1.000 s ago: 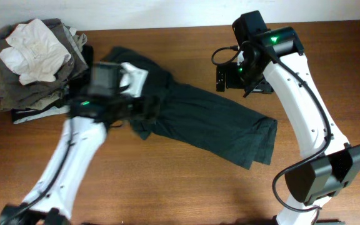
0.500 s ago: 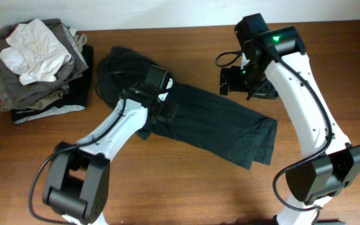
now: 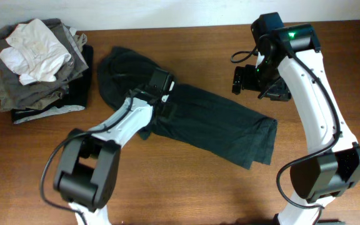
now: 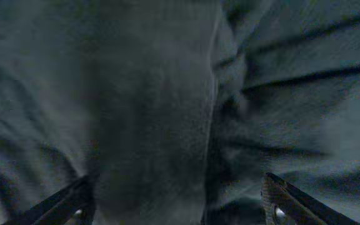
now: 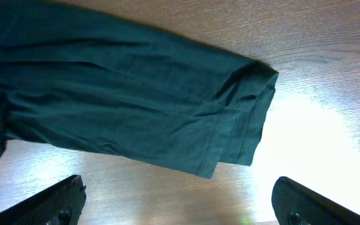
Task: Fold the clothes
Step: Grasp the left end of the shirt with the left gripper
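Since 1 second ago, the left arm has come down from above the shirt onto it, while the right arm has drifted a little to the right, away from the cloth. Left claw is pressed close down on the dark charcoal T-shirt, its 2 fingers spread wide with a raised ridge of fabric running between them, apparently placed to pinch that ridge, though nothing is gripped yet. Right claw hangs wide apart and empty above the wood, looking down on the shirt's far end, where the hem is doubled over at the corner; it seems to be held clear so the left arm can work, or waiting to take that end. From above, the T-shirt lies crumpled in a long diagonal band across the middle of the table, bunched at its upper left end and flatter toward the lower right, and no print shows. Well apart at the table's far left corner sits a pile of garments in grey and olive, topped by a crumpled white garment. Folding looks barely begun.
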Motion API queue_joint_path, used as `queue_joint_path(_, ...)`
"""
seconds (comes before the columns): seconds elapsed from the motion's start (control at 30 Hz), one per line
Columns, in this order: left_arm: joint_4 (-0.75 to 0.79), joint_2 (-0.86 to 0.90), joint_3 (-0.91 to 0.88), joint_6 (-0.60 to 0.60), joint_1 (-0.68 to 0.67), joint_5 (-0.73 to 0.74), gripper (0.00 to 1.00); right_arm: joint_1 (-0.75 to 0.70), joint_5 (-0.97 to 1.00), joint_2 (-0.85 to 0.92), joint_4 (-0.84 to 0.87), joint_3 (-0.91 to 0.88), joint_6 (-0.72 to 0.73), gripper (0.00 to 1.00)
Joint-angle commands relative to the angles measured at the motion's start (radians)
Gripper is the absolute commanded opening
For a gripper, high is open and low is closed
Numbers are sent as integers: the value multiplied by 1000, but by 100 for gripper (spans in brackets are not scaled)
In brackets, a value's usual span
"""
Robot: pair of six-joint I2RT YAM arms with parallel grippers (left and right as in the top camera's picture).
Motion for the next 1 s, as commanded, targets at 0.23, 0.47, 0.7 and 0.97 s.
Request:
queue_joint_path(0.23, -15, 8, 20, -3, -3, -77, 82, -2, 59, 8, -4, -2, 11, 99)
queue_joint_path(0.47, -58, -75, 66, -3, -3, -74, 80, -2, 72, 8, -4, -2, 12, 99)
queue_joint_path(0.7, -64, -55, 62, -3, -3, -74, 67, -2, 71, 8, -5, -4, 12, 99)
queue_joint_path(0.97, -65, 10, 63, 21, -3, -74, 71, -2, 69, 8, 13, -80, 12, 99)
